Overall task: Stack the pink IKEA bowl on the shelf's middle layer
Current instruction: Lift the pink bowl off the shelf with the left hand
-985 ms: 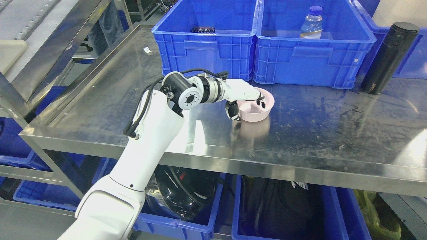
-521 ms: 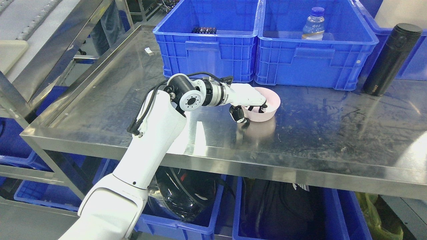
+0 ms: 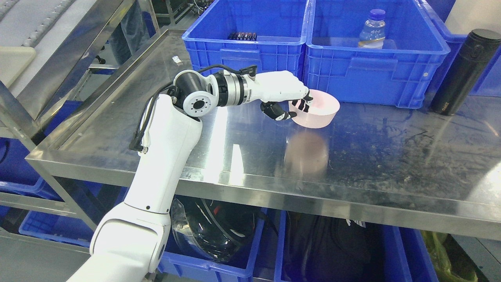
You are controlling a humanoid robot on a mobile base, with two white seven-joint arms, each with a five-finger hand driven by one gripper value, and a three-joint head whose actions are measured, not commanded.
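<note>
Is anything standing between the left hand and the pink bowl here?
No. The left hand already grips the pink bowl at its near rim, fingers over the edge, the bowl lifted off the steel shelf. Nothing lies between them.

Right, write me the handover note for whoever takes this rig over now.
Left hand: shut on the pink bowl, fingers over its near rim, thumb outside the wall. Right hand: not in view.
The bowl is off the steel shelf, tilted, with its reflection showing apart below it. It hangs in front of the two blue crates; a black flask stands at the far right.
Done: bowl grasped and lifted.
Left: carry it to the stacking spot on this layer, set it down, release. No other bowl to stack on is visible from here, so confirm the target first.
</note>
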